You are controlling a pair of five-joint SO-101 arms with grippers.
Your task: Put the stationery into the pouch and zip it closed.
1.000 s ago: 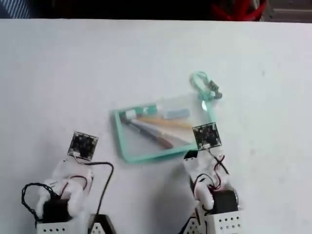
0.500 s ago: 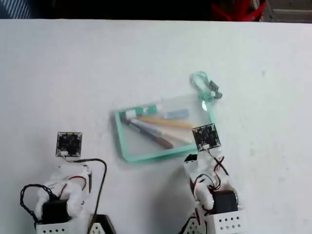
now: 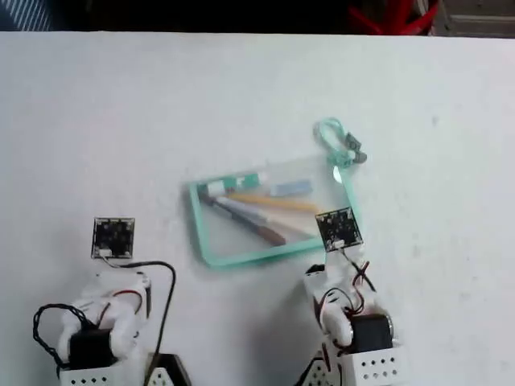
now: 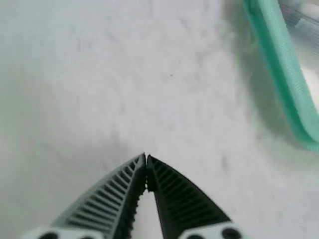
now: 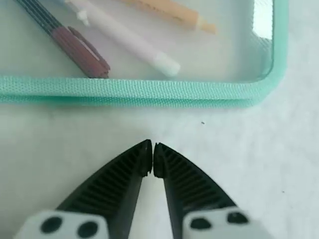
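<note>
A clear pouch with mint-green edging [image 3: 269,215] lies flat mid-table with pens and an eraser inside it. In the right wrist view its green border [image 5: 134,92] runs across, with a brown pen [image 5: 75,45], a white pen [image 5: 124,42] and an orange one [image 5: 169,10] behind the clear wall. My right gripper [image 5: 151,158] is shut and empty, just short of that border. My left gripper [image 4: 146,169] is shut over bare table, well left of the pouch edge [image 4: 284,64]. The arms sit at the near side, left [image 3: 113,241] and right [image 3: 338,229].
A mint-green strap with a metal clasp [image 3: 338,143] trails from the pouch's far right corner. The white table [image 3: 121,121] stretches wide on all sides; dark floor and a red object [image 3: 394,16] lie beyond its far edge.
The left arm has drawn back to the left, away from the pouch, and then held still. The right arm has hardly moved.
</note>
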